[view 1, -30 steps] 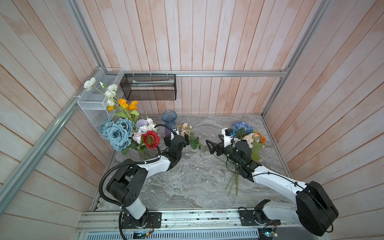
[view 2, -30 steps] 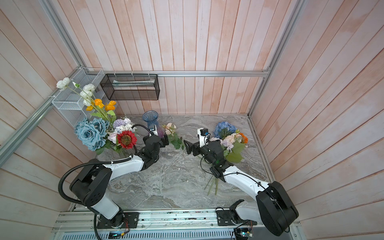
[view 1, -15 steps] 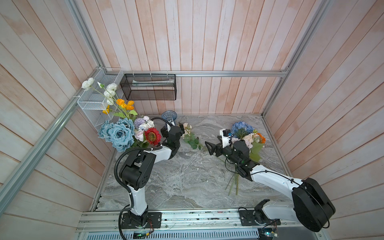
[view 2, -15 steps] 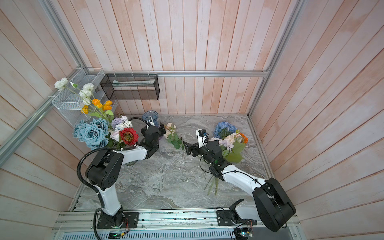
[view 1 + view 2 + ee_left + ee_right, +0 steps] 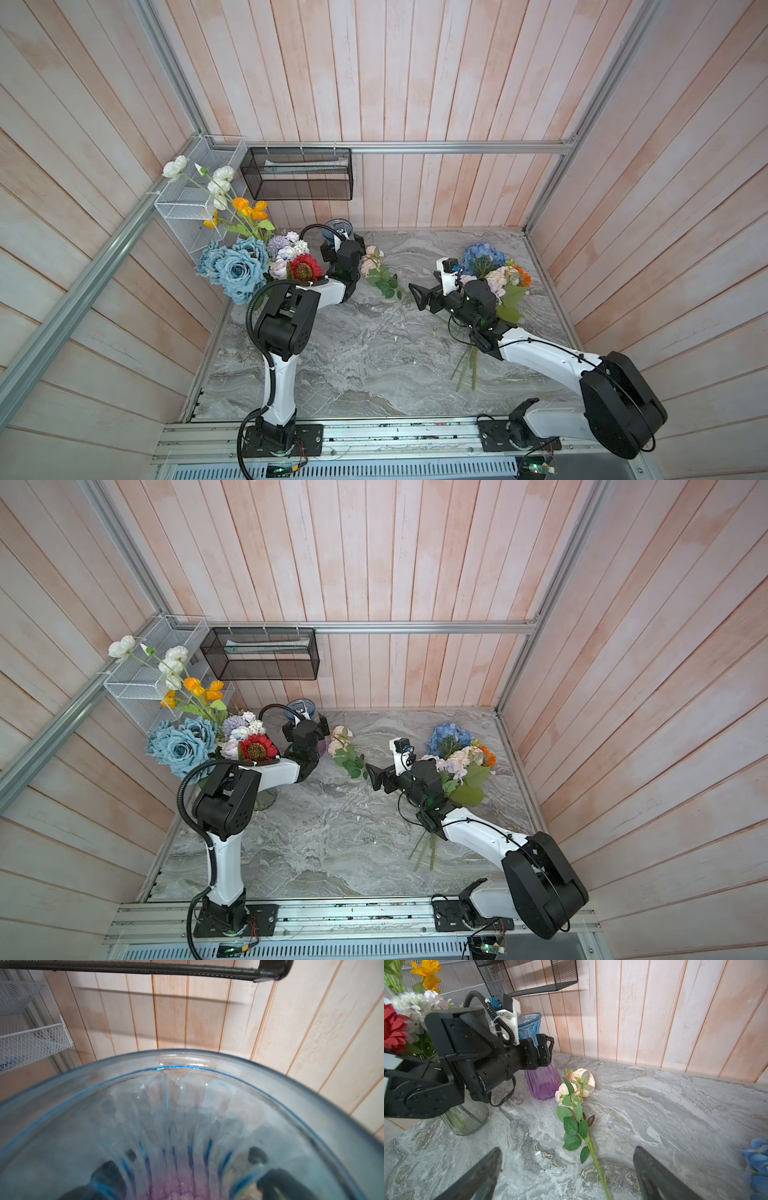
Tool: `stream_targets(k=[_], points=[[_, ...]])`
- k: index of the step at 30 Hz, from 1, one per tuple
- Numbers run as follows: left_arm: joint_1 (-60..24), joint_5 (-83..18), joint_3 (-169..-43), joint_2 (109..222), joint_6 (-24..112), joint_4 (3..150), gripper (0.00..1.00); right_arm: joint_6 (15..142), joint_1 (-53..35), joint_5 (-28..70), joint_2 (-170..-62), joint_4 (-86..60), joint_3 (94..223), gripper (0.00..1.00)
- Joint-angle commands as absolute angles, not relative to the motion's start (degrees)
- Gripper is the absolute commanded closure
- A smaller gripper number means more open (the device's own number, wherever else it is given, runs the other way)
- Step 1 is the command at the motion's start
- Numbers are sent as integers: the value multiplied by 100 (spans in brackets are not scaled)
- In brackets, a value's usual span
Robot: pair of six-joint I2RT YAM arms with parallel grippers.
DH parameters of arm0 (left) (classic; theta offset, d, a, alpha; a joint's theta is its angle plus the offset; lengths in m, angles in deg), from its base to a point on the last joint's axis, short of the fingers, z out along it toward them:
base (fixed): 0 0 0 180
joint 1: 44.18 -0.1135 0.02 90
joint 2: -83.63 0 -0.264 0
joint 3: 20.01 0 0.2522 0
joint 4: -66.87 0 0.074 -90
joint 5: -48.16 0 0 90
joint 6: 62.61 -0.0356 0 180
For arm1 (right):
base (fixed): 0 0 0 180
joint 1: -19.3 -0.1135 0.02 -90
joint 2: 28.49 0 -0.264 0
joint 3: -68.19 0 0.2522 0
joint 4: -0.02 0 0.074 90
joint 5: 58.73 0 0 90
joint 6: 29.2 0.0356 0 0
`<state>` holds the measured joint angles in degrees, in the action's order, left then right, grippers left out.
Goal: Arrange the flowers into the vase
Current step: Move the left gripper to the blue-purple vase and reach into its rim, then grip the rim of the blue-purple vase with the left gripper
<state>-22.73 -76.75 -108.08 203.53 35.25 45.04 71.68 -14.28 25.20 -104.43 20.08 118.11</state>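
Your left jaws had just moved up to the blue-and-purple vase (image 5: 542, 1080) and stood wide open astride its neck, just left of centre in both top views. Your right jaws hung open above the stem of the peach roses (image 5: 579, 1082), lying on the counter (image 5: 675, 1115) just right of that vase. You seemed set to steady it for loading.
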Motion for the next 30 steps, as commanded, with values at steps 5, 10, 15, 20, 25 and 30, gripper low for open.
stream_targets(k=[5,10,15,20,25,30], points=[[-2448,-7529,-11283,20711,3284,4507,2,7031,-1402,2573,-10584,1926,12027,2],[-2517,-7535,-11556,20944,3283,4688,0,6995,-1406,2637,-10566,1913,12056,2],[-2620,-7804,-11830,21093,3520,5116,0,6983,-1402,2640,-10632,1878,12102,2],[-2728,-8071,-12181,21237,3935,5660,0,6994,-1410,2582,-10680,1870,12170,2],[-2731,-8145,-12313,21352,3814,5614,2,6970,-1404,2582,-10689,1861,12159,2],[-2755,-7995,-12580,21586,3376,5517,2,6961,-1402,2610,-10706,1858,12152,2]])
